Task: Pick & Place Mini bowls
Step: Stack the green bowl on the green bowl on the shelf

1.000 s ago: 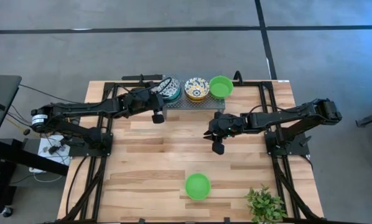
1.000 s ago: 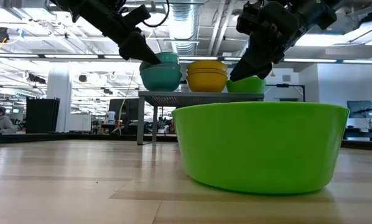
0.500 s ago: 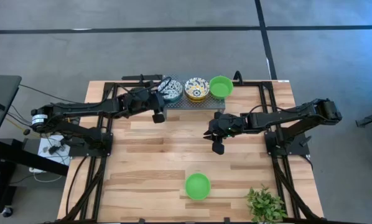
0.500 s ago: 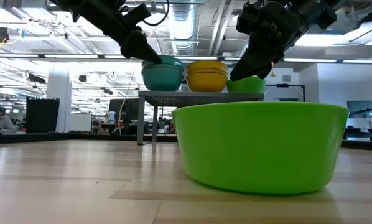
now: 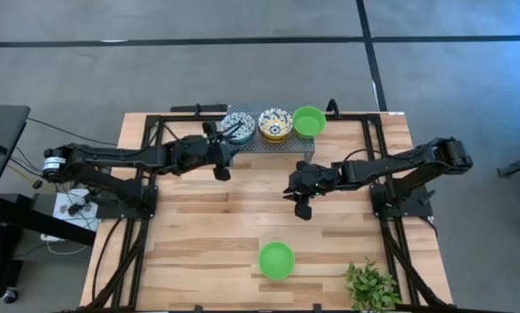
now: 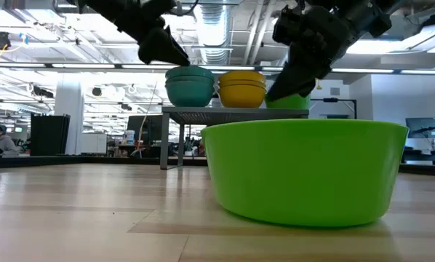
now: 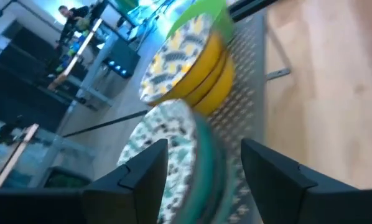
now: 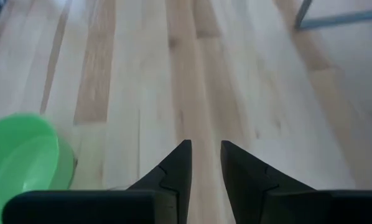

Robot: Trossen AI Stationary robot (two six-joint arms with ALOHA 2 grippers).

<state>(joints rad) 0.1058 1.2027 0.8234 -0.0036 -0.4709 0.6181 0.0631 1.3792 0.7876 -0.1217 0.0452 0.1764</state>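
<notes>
On a small metal rack (image 5: 262, 144) at the table's far edge stand a blue-and-white stack of mini bowls (image 5: 236, 126), a yellow patterned stack (image 5: 275, 124) and a green bowl (image 5: 309, 121). My left gripper (image 7: 204, 158) is open just short of the blue-and-white stack (image 7: 173, 143) and a little above it, touching nothing. Another green bowl (image 5: 276, 260) sits on its base near the table's front edge. Over the table's middle hangs my right gripper (image 5: 293, 188), its fingers (image 8: 180, 162) a narrow gap apart with nothing between them.
A leafy green plant (image 5: 370, 287) stands at the front right corner. The rack's legs (image 6: 164, 142) lift the stacks above the wood. Bare boards lie between the rack and the near green bowl (image 6: 305, 171).
My left gripper has opened and let go of the top blue-and-white bowl, which was tilted and now lies level on its stack. The gripper has then risen and drawn back a little toward the table's left and near side.
</notes>
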